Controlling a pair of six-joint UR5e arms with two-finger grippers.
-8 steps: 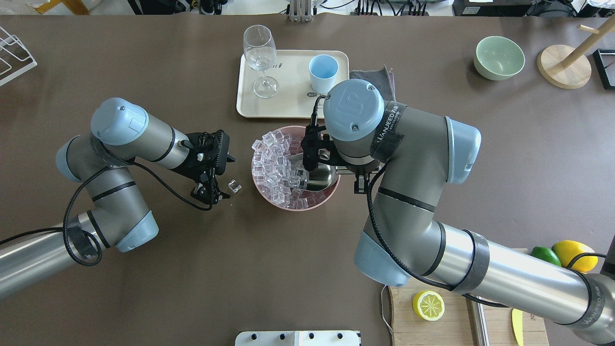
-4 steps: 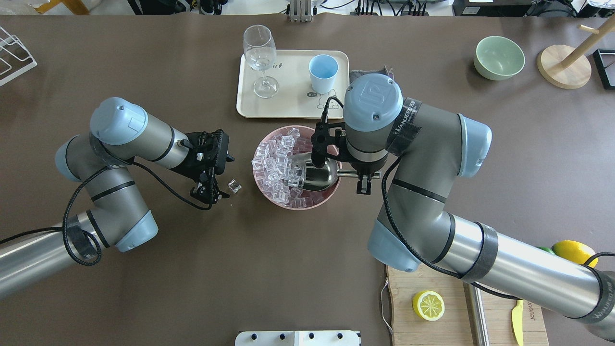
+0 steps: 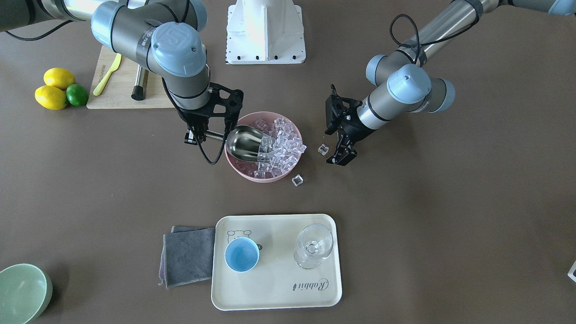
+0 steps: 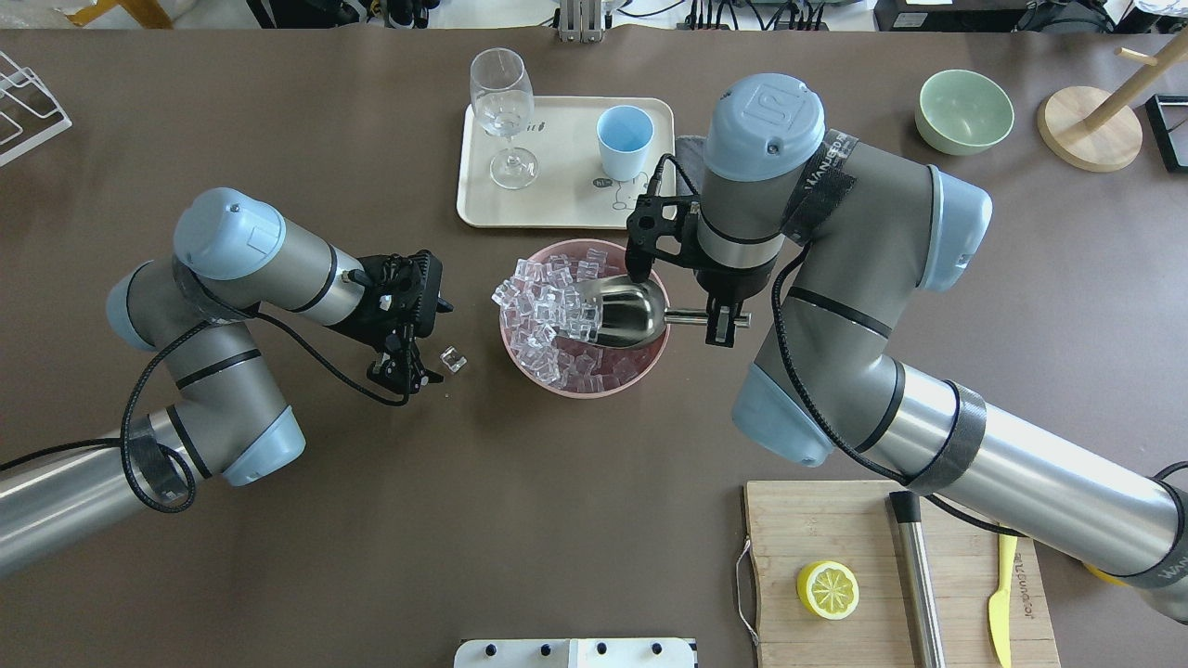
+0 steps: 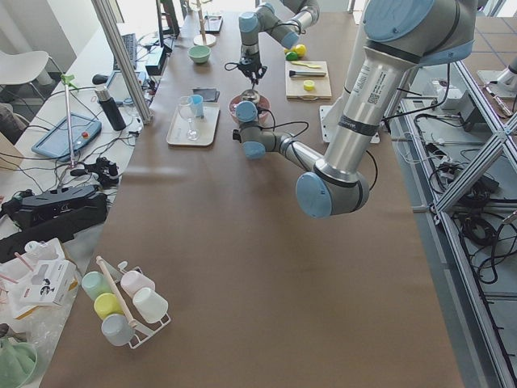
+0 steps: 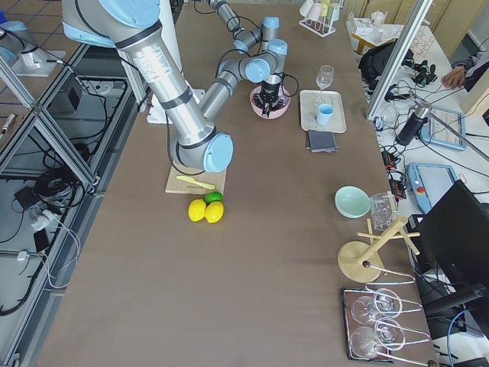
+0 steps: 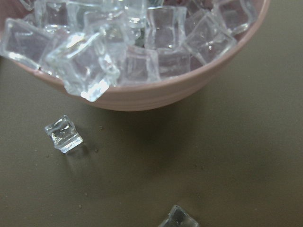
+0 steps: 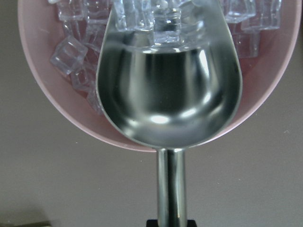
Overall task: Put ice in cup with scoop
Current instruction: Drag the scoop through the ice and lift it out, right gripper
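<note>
The ice (image 4: 548, 306) fills a pink bowl (image 4: 587, 391) at mid table. My right gripper (image 4: 722, 320) is shut on the thin handle of the steel scoop (image 4: 631, 315). The scoop lies low in the bowl's right half with its mouth against the pile; the right wrist view shows cubes at its lip (image 8: 168, 94). The light-blue cup (image 4: 624, 139) stands empty on a cream tray (image 4: 557, 209) behind the bowl. My left gripper (image 4: 404, 373) hangs open and empty left of the bowl, beside a loose cube (image 4: 452, 359).
A stemmed glass (image 4: 502, 111) shares the tray. A second loose cube (image 3: 297, 180) lies by the bowl on the tray side. A grey cloth (image 3: 189, 255) is beside the tray. A cutting board (image 4: 891, 575) with a lemon half, steel cylinder and knife is front right. A green bowl (image 4: 963, 111) is far right.
My right arm has moved slightly right and toward the tray, keeping the scoop at the bowl's right side. The bowl has shifted slightly with it. The left arm has not moved.
</note>
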